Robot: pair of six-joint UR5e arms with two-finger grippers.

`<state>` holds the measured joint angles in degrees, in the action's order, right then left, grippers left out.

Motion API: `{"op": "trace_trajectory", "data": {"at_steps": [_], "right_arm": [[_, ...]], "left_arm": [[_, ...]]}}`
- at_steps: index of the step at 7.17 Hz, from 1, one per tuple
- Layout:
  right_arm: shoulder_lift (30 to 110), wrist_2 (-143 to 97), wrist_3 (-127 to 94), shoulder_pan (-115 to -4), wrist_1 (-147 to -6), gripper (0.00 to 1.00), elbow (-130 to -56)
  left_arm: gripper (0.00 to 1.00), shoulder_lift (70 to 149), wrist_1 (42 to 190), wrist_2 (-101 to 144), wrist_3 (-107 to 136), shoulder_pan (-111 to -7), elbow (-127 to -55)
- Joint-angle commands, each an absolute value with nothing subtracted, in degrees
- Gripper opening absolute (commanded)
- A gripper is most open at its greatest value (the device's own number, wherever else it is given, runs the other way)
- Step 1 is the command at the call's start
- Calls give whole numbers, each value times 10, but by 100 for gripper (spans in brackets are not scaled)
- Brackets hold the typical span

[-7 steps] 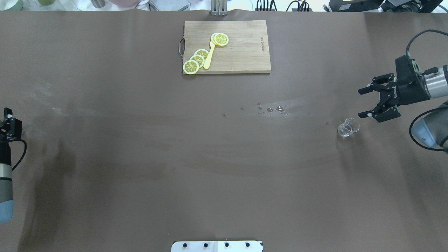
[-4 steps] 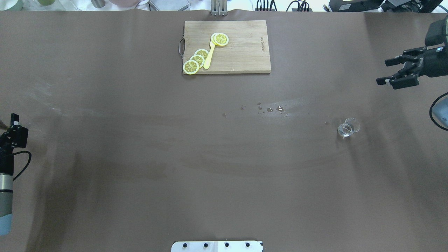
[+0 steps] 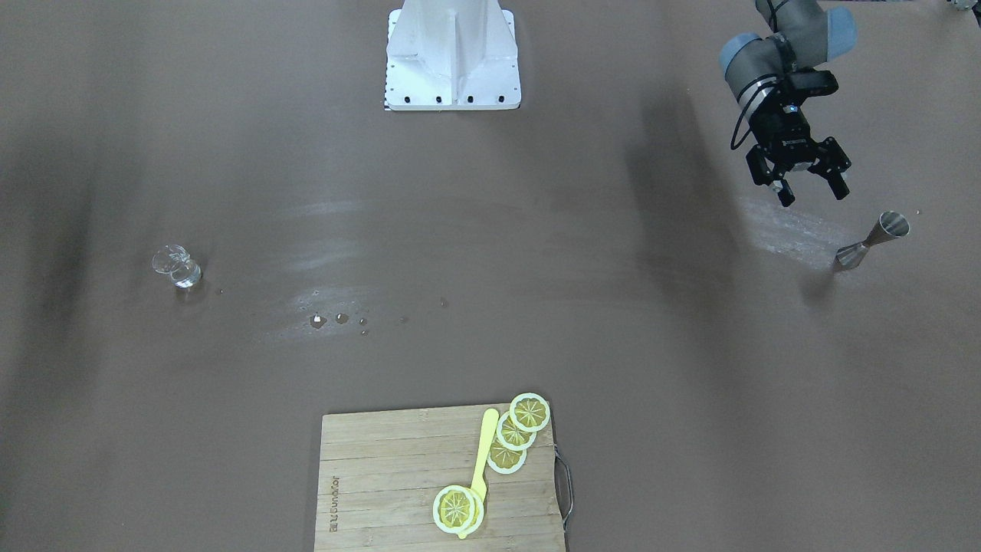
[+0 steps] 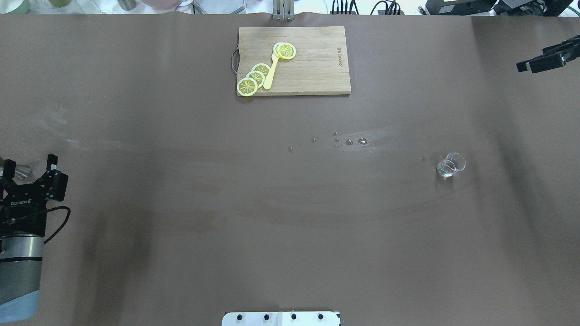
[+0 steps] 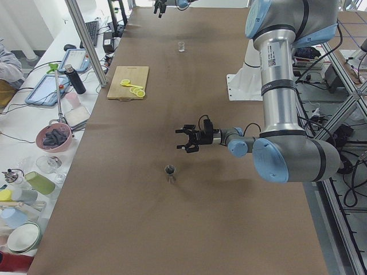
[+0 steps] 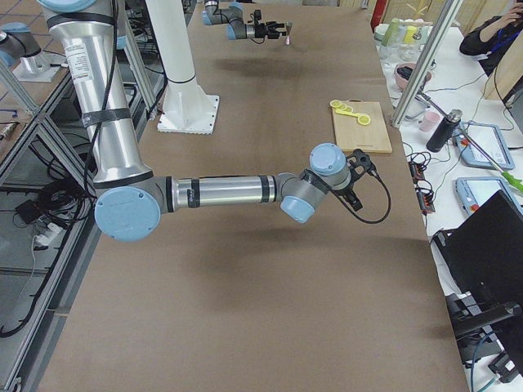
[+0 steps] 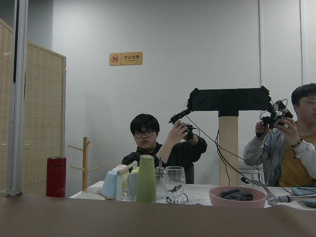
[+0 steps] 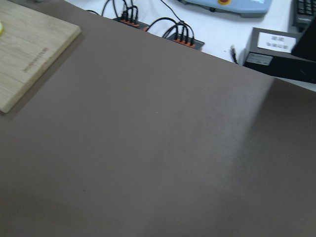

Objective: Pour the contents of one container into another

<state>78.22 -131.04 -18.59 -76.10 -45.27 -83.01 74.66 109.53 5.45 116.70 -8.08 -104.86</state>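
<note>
The clear glass cup (image 4: 451, 165) stands upright on the brown table at the right, also seen in the front view (image 3: 176, 267), with nothing touching it. The steel hourglass jigger (image 3: 872, 240) stands upright near the table's left end (image 5: 170, 173). My left gripper (image 3: 812, 195) hovers open close to the jigger without touching it; in the overhead view (image 4: 29, 164) the jigger (image 4: 20, 170) peeks out by its fingers. My right gripper (image 4: 534, 59) is open and empty at the far right edge, well away from the glass.
A wooden cutting board (image 4: 312, 68) with lemon slices (image 4: 253, 77) and a yellow utensil lies at the table's far middle. Water drops (image 4: 349, 141) spot the centre. The robot's white base (image 3: 452, 54) sits at the near edge. Operators sit beyond the far side.
The right gripper has drawn back from beside the glass toward the far right edge, staying open. The left arm has moved further into view, and its gripper now shows beside the jigger.
</note>
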Motion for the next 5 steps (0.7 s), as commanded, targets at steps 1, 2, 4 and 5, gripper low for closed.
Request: {"op": "trace_trajectory", "data": {"at_steps": [1,2,4,5], "right_arm": [[783,-1226,-191,-767,-626,100,-866],[782,-1228,-192,-779,-707,100,-870],[793,-1293,-192,-793,-815,100,-877],[795,-1303,-192,-801,-869,100,-880]], "left_arm": [[98,876,1098,128,901,-73,-1080],[98,928,1205,191,763,-73,-1076],[98,988,1380,371,516,-111,-1080],[98,1007,1382,407,496,-126,-1086]]}}
